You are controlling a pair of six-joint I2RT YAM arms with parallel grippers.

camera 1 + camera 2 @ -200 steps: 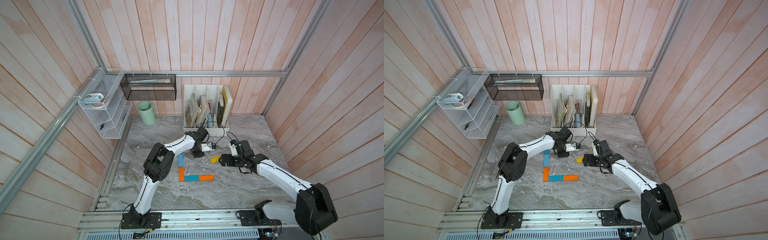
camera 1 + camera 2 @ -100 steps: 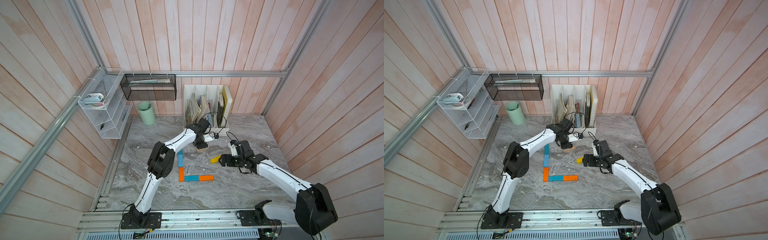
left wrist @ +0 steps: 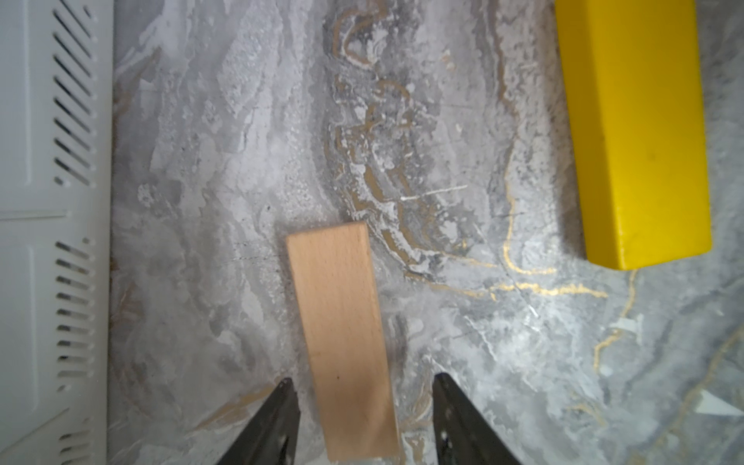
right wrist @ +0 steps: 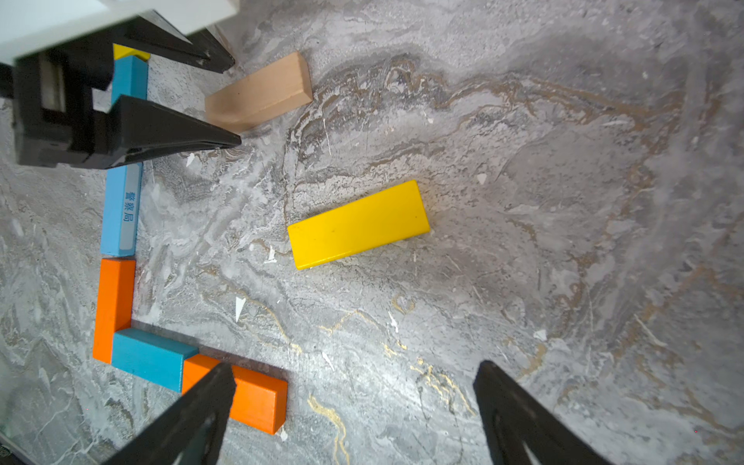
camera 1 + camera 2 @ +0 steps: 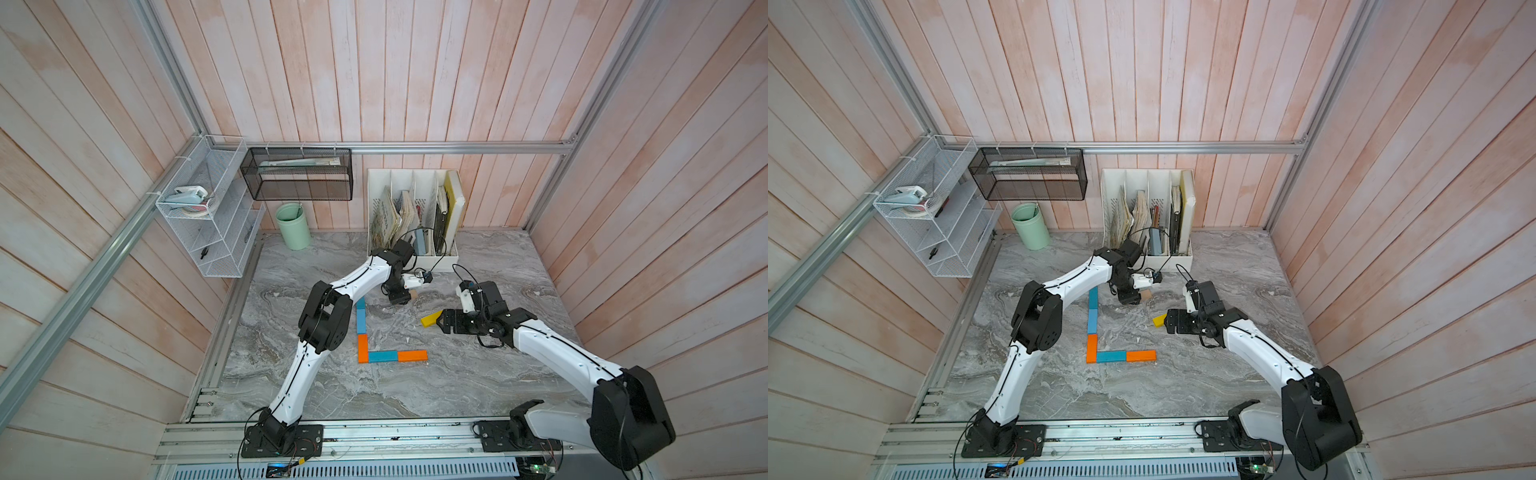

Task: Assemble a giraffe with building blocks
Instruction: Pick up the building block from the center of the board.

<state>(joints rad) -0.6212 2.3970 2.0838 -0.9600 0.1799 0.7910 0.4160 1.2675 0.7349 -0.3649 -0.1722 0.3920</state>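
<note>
The giraffe [image 5: 363, 348], an L of blue and orange bars, lay in both top views near the left gripper [image 5: 404, 297]; left wrist view: its jaws stood spread around the tan block [image 3: 342, 322], not touching; right wrist view: the right gripper [image 4: 356, 368] gaped empty, yellow block [image 4: 358, 223] just ahead.

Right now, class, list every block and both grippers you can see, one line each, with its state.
tan block: flat on the table, loose, not gripped.
loose yellow block: flat on the table, alone.
L of blue and orange blocks: five bars laid flat, end to end.
left gripper: open, straddling the tan block with a gap on each side.
right gripper: open wide, empty.
</note>
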